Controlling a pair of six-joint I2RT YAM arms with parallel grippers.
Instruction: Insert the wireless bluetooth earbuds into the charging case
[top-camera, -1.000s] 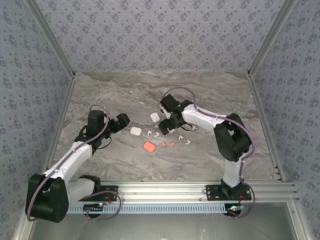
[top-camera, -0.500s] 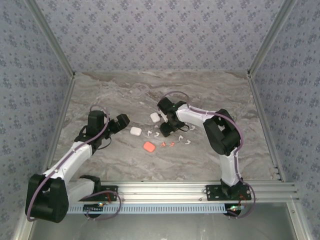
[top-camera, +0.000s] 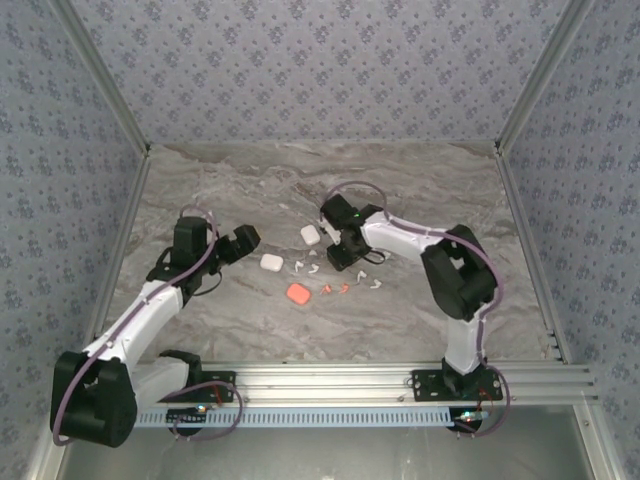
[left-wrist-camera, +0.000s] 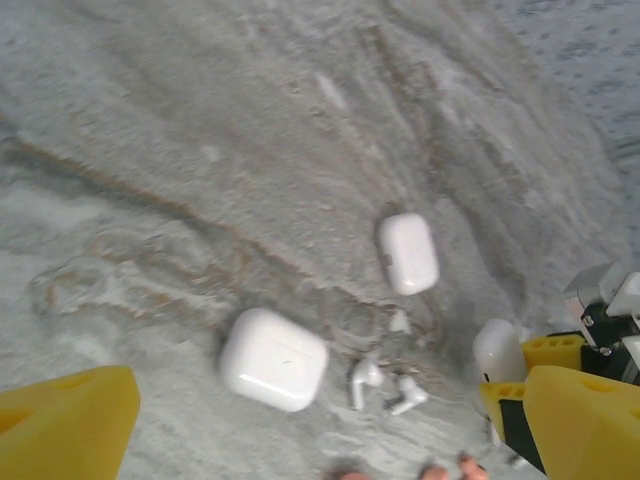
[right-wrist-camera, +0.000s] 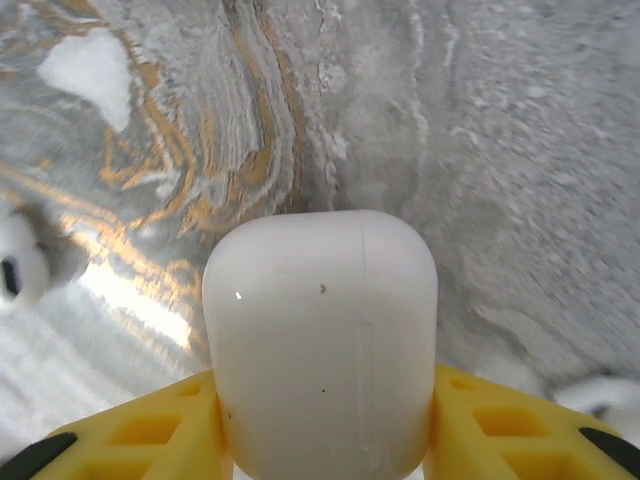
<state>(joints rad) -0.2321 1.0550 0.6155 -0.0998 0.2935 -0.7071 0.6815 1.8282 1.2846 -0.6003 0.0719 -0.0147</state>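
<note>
My right gripper (right-wrist-camera: 322, 385) is shut on a white charging case (right-wrist-camera: 320, 330), its lid closed, held just above the marble. In the top view this gripper (top-camera: 342, 252) hovers over the scattered earbuds: white earbuds (top-camera: 314, 268) lie to its left and right, and two salmon earbuds (top-camera: 335, 289) lie in front. Two more white cases (top-camera: 271, 263) (top-camera: 310, 234) and a salmon case (top-camera: 298, 294) rest on the table. My left gripper (top-camera: 246, 240) stands open, left of the nearer white case (left-wrist-camera: 273, 358), with two white earbuds (left-wrist-camera: 364, 380) beyond it.
The marble tabletop (top-camera: 220, 190) is fenced by patterned walls on three sides and a metal rail (top-camera: 330, 380) at the near edge. Further white earbuds (top-camera: 376, 284) lie right of the salmon pair. Open table stretches behind and to the right.
The right arm's elbow swung left and back out again while its gripper came down and closed on the white case. The left gripper shifted slightly toward the back.
</note>
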